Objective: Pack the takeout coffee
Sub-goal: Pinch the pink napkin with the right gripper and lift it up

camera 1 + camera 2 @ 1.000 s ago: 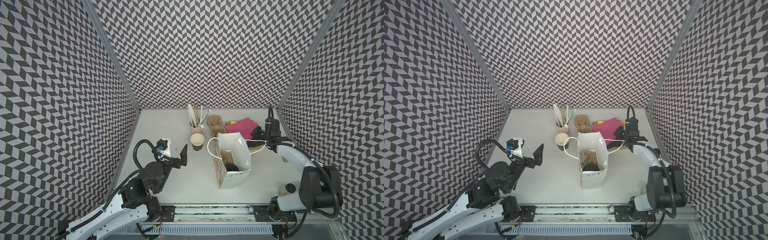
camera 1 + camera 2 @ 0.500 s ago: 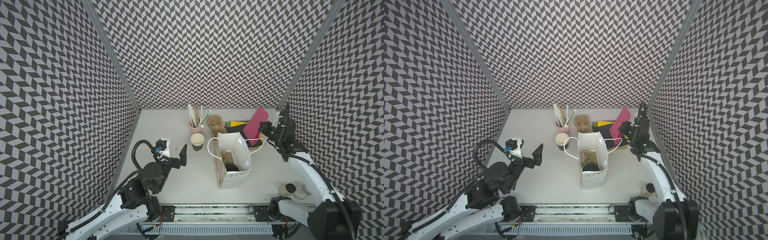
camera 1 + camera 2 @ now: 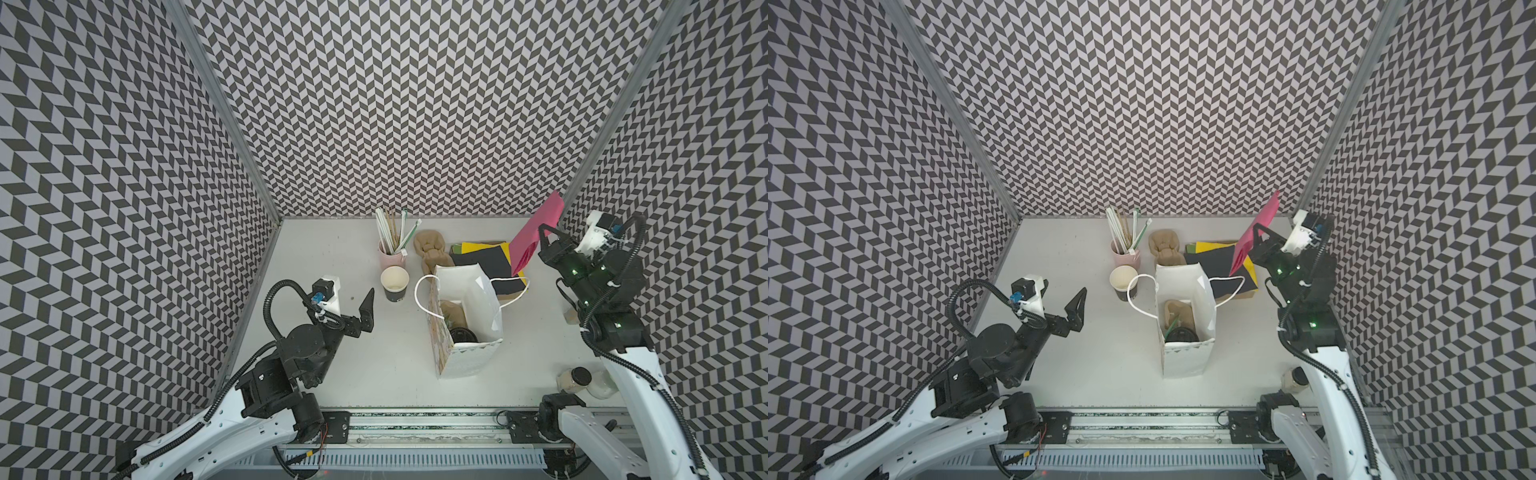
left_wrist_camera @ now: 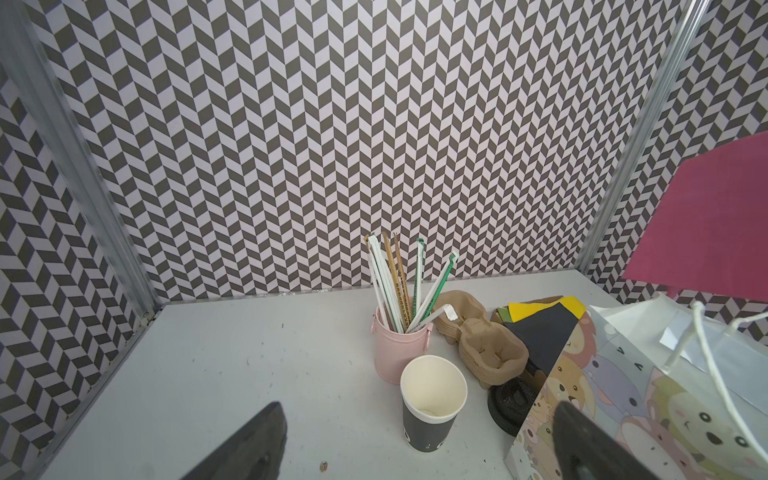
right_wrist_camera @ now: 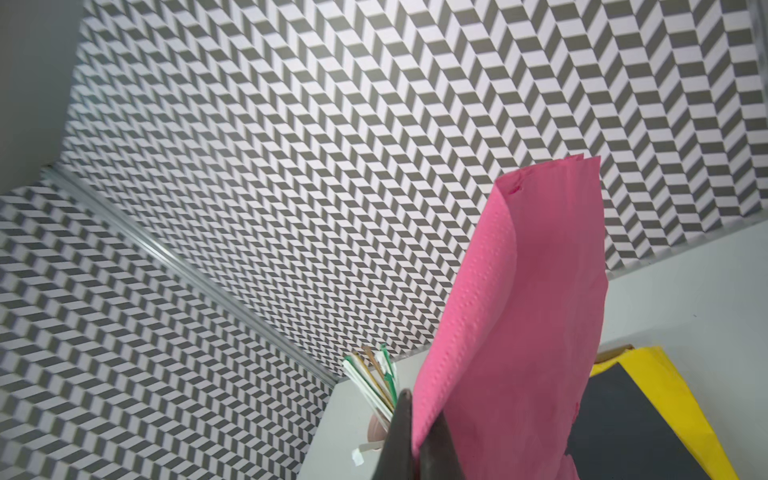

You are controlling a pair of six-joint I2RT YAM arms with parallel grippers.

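- Takeout coffee (image 3: 461,334): upright inside the paper bag, only its black domed lid showing; shares the bag with a cardboard cup carrier and a green straw.
- Paper bag (image 3: 469,361): white, with cartoon animals on one side; stands open at mid-desk (image 3: 374,374).
- Left claw (image 3: 351,297): released, jaws wide, nothing between them; hovers near the desk's left edge, pointed at the lidless cup (image 3: 395,282).
- Right claw (image 5: 417,409): clenched on a pink napkin (image 3: 536,232), held aloft over the right rear corner.
- Pink tin of straws (image 3: 390,257): toward the rear edge, just behind the lidless cup.
- Napkin stack (image 3: 486,259), black and yellow: behind the bag.
- Tan bottles (image 3: 575,380): near the right front corner.
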